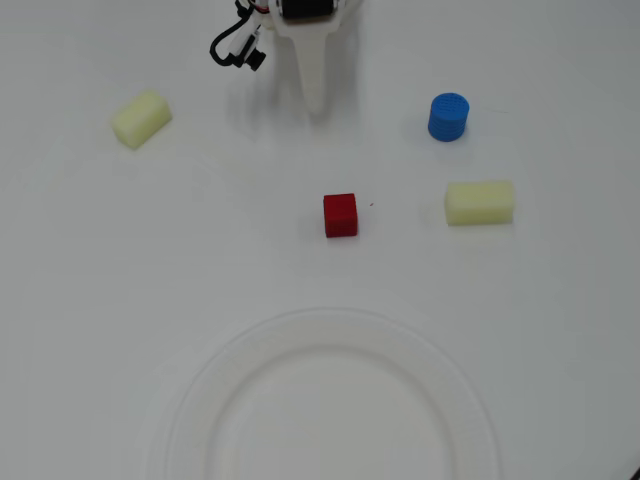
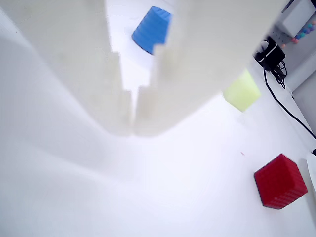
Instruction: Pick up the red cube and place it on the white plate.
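The red cube (image 1: 340, 215) sits on the white table near the middle of the overhead view, and at the lower right of the wrist view (image 2: 280, 181). The white plate (image 1: 330, 330) lies below it, cut off by the bottom edge. My white gripper (image 1: 314, 100) is at the top centre, pointing down toward the cube and well short of it. In the wrist view its two fingers meet at the tips (image 2: 132, 127) with nothing between them. It is shut and empty.
A blue cylinder (image 1: 447, 117) stands at the upper right, with a pale yellow block (image 1: 479, 202) below it, right of the cube. Another pale yellow block (image 1: 141, 118) lies at the upper left. A black cable (image 1: 232, 45) hangs beside the arm.
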Motion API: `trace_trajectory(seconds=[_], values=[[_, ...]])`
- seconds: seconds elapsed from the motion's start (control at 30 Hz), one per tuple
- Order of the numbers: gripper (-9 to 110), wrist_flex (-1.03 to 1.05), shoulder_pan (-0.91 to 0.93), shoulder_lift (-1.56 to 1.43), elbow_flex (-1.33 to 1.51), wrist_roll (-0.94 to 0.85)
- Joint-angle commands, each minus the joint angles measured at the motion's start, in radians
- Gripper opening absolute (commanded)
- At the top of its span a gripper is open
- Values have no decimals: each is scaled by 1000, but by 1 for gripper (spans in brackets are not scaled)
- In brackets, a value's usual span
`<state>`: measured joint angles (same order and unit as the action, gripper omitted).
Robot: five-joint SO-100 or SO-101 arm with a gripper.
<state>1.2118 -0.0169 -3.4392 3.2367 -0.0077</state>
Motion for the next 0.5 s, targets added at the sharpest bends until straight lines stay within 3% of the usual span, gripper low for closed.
trace_trajectory(seconds=[0.0,0.47], values=[[0,-11,-51,-8,-3,51],[0,-20,-35,-8,-17,40]])
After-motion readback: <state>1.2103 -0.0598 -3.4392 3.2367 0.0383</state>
